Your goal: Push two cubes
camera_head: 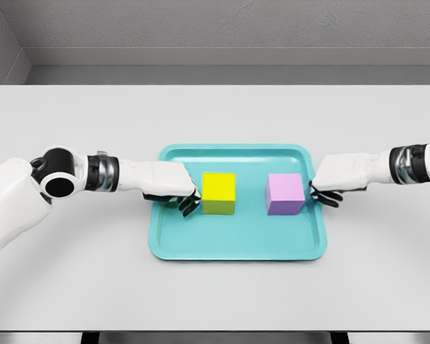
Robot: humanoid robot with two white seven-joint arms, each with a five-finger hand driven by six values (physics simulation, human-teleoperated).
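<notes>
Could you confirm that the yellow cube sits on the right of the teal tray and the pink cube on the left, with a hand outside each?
Not quite: the head view shows the two swapped. The yellow cube sits on the left of the shallow teal tray and the pink cube on the right. The left hand and right hand do flank them.

Even, bright, shadow-light render

Soft diffuse light falls from above, with no glare or hot spots on the pale table [215,115]. Faint, blurred shadows sit just beneath the yellow cube [218,193], the pink cube [284,193] and the tray [236,247] rim. Everything is sharp edge to edge; straight lines stay straight, though the back wall [222,25] looks slightly grainy.
</notes>
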